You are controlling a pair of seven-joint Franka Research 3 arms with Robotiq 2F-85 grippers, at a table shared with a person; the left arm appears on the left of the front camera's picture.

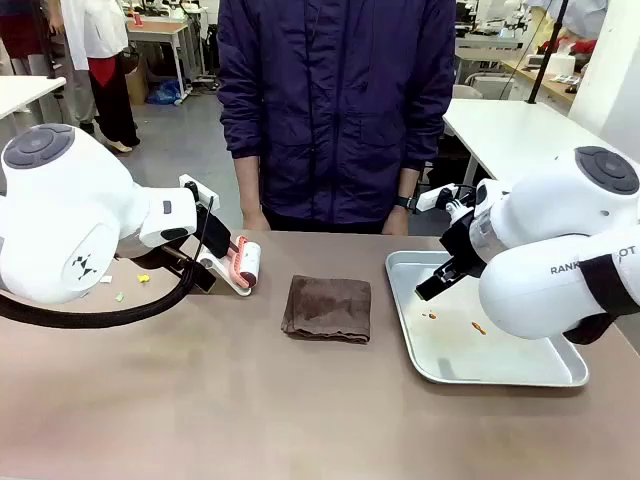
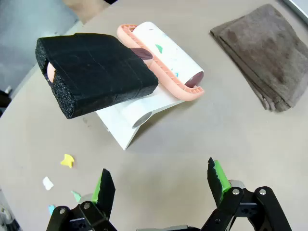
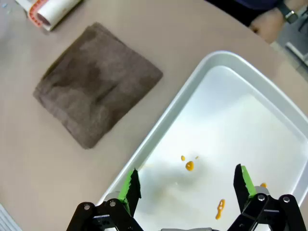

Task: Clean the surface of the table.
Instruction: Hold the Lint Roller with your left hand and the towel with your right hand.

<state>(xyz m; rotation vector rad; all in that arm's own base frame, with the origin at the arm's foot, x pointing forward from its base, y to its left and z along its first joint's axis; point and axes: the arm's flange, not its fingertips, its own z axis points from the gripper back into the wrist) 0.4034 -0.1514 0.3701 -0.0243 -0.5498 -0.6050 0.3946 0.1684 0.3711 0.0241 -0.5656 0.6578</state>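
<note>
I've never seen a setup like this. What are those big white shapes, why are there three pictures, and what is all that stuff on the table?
The white shapes are two robot arms, the left arm and the right arm, at a brown table facing a person. The front picture comes from a fixed camera between the arms. The other two come from a camera on each wrist, looking past that arm's own green-tipped pincer: the left gripper and the right gripper. Both are open and hold nothing. On the table lie a lint roller with a black foam handle, coloured paper scraps, a folded brown cloth and a silver tray with orange spots.
</note>
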